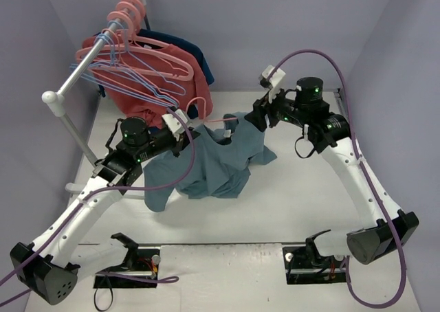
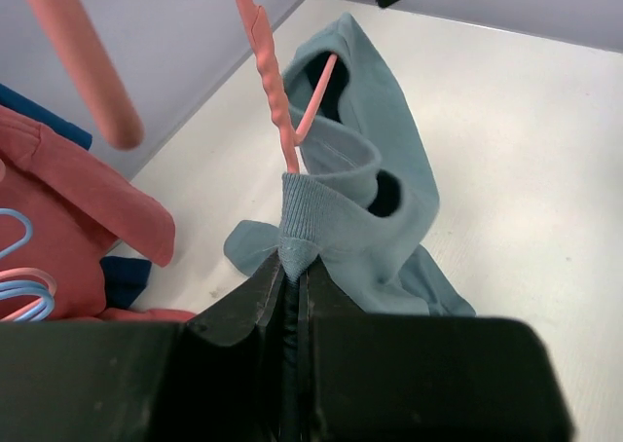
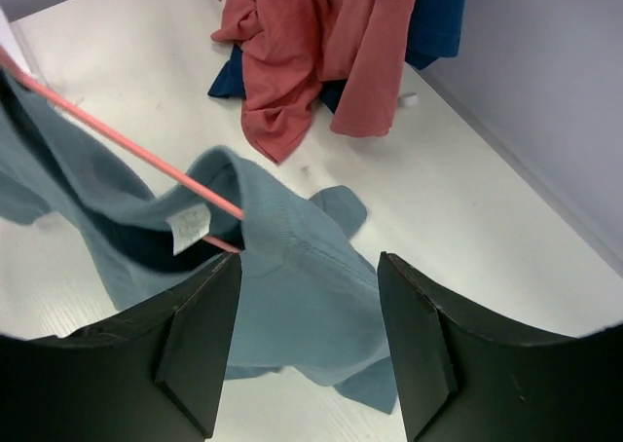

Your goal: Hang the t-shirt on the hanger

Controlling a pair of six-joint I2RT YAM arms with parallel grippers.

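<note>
The teal t-shirt (image 1: 218, 162) hangs bunched above the middle of the table. My left gripper (image 1: 185, 137) is shut on its ribbed collar, seen in the left wrist view (image 2: 295, 263). The thin pale pink hanger (image 1: 218, 121) is threaded through the neck opening, with its hook at the shirt's back edge near the middle. Its bars run into the collar in the left wrist view (image 2: 275, 92) and the right wrist view (image 3: 127, 145). My right gripper (image 1: 259, 119) is open at the shirt's right shoulder. In the right wrist view (image 3: 307, 335) teal cloth (image 3: 292, 267) lies between and beyond its fingers.
A clothes rack (image 1: 81, 70) stands at the back left with a coral-red shirt (image 1: 155, 85), a dark navy garment (image 1: 187, 47), lavender-blue hangers (image 1: 134, 68) and salmon-pink hangers (image 1: 130, 13). Grey walls close in the left, back and right sides.
</note>
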